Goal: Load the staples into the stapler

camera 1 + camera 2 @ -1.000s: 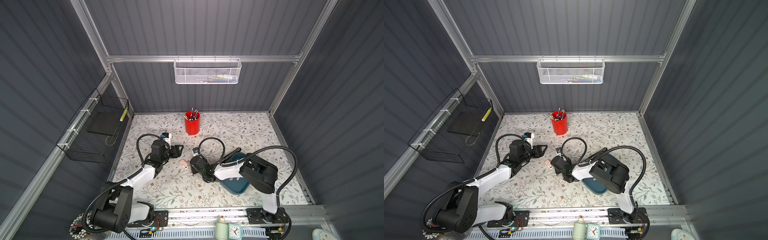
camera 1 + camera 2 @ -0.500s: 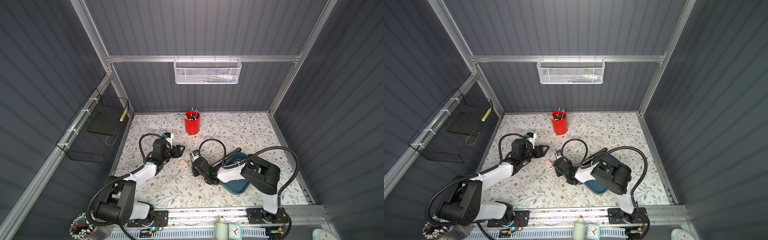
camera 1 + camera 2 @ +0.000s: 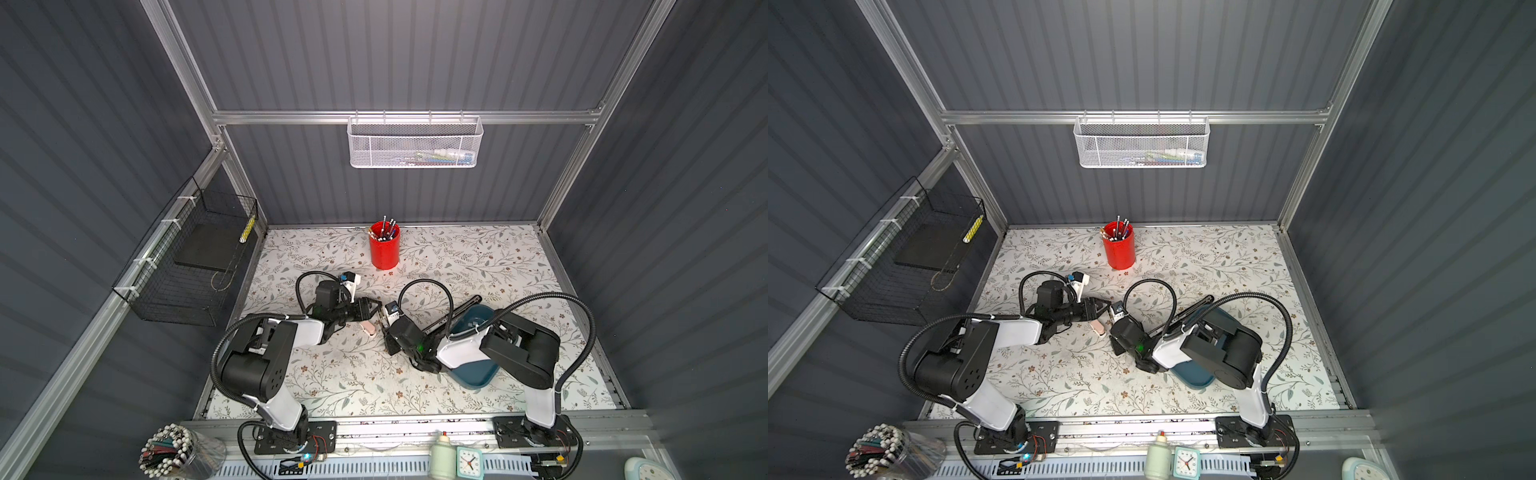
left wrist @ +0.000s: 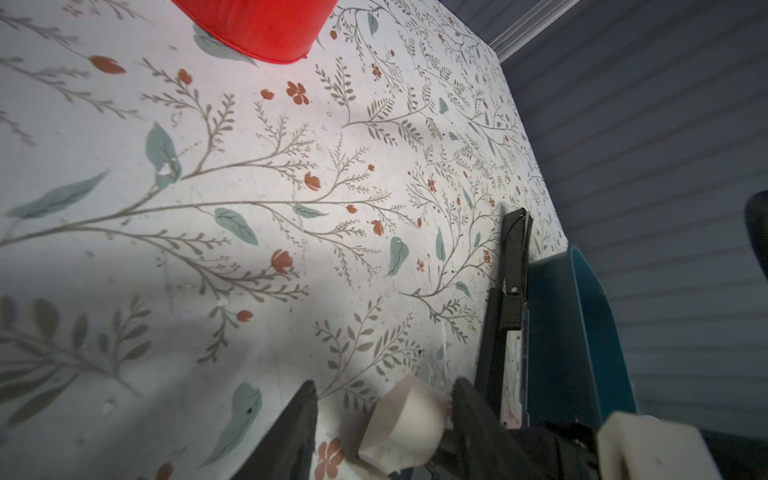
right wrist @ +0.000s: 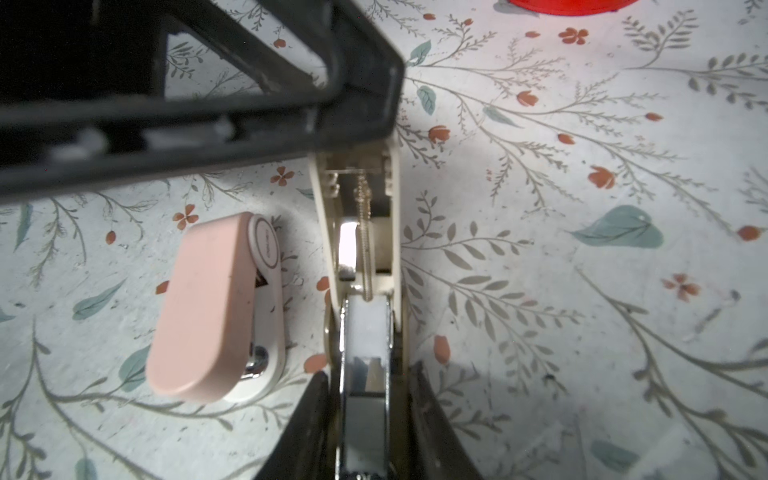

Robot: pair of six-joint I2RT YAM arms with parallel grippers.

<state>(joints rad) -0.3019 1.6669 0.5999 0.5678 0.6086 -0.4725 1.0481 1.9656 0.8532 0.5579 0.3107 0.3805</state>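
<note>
One stapler (image 5: 208, 307) lies near the middle of the tabletop (image 3: 353, 374), its pink body on its side. Just beside it is a second, cream stapler, opened up, with a thin spring showing. The right hand (image 5: 368, 374) is closed on one end of this cream stapler, around a shiny metal piece (image 5: 365, 332). Whether that is staples or a stapler part, I cannot tell. The left hand (image 4: 384, 384) has its jaws apart around the other end, one finger touching and the other with a gap.

I judge the step is to steady the cream stapler for loading. The left hand should close gently and squarely, so the stapler does not twist, and avoid the spring.

At 12 o'clock a red cup (image 3: 384, 249) holds pens (image 3: 386, 226). At 4 o'clock a blue tray (image 3: 478, 370) shows a pale patch (image 3: 471, 322), perhaps the staples, too small to tell. A black bar (image 3: 455, 313) leans on its rim. The white mesh basket (image 3: 415, 145) on the back wall holds some coloured items. At 9 o'clock the black wire basket (image 3: 187, 266) holds a dark flat pad (image 3: 203, 249) and a yellow stick (image 3: 248, 228).
</note>
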